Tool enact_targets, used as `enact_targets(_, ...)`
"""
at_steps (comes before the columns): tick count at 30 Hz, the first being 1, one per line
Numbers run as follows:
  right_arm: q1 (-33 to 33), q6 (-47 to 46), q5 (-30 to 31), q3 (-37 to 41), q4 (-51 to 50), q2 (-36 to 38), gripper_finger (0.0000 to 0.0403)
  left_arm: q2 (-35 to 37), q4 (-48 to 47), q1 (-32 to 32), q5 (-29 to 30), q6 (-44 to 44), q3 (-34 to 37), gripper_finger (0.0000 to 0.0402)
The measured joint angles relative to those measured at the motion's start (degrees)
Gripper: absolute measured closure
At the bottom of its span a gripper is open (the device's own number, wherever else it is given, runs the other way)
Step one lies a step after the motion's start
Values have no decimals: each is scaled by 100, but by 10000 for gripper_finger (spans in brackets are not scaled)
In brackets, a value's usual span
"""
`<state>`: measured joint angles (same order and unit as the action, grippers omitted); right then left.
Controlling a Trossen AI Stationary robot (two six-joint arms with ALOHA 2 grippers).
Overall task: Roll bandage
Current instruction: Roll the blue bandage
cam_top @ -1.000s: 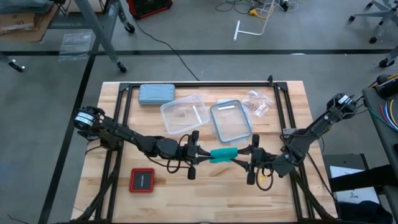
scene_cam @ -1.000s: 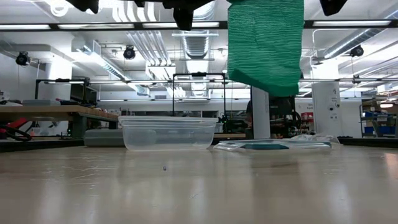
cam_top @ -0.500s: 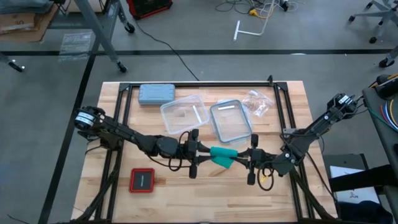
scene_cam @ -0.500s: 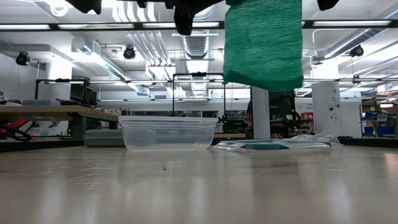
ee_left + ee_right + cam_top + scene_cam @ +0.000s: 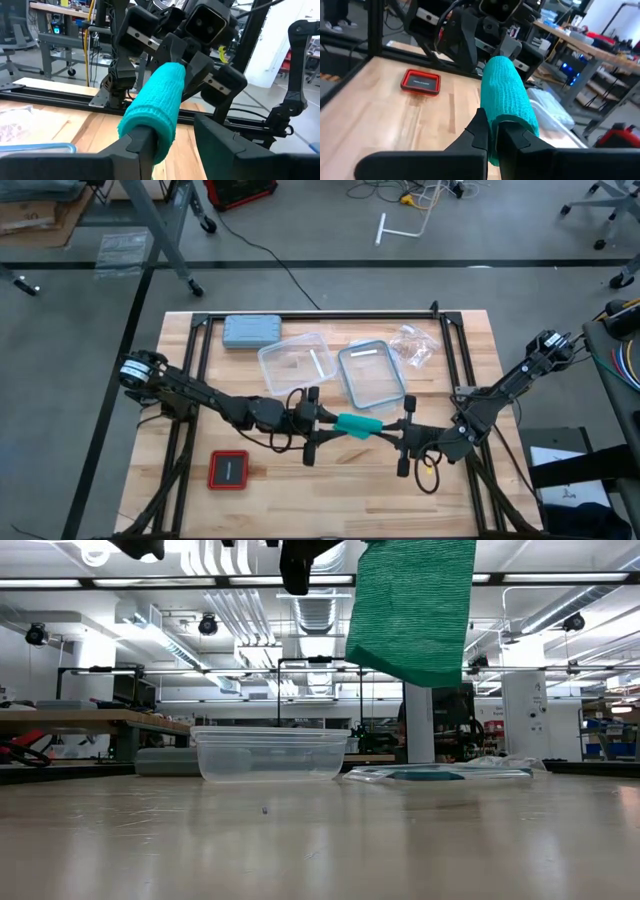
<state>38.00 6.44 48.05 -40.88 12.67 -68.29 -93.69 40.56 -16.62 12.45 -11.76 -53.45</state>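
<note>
Teal-green stretchy cloth bandage, pinched between left tool and right tool above worktop, has tilted toward 7 o'clock; rolling continues.

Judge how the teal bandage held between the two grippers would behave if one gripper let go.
The bandage is probably soft and floppy: in the low view its free end hangs down like loose cloth. It looks light, spanning the left gripper and right gripper with little sag. Released, it would likely droop or unwind rather than roll away.
</note>
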Motion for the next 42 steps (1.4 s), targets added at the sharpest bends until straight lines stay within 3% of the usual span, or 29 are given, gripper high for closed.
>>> enact_targets(4,0,400,43,0,-9,-2,398,3,2,0,1,-32,0,286)
enact_targets(17,191,1692,1044,7,-18,-22,399,23,-197,67,82,39,-20,308)
enact_targets(33,210,1159,1268,23,564,76,399,253,-986,160,334,-50,-26,289)
enact_targets(37,213,1142,1386,0,858,175,399,256,-1530,162,295,-8,7,293)
enact_targets(42,281,1159,1235,2,966,321,399,297,-1519,168,374,-144,7,307)
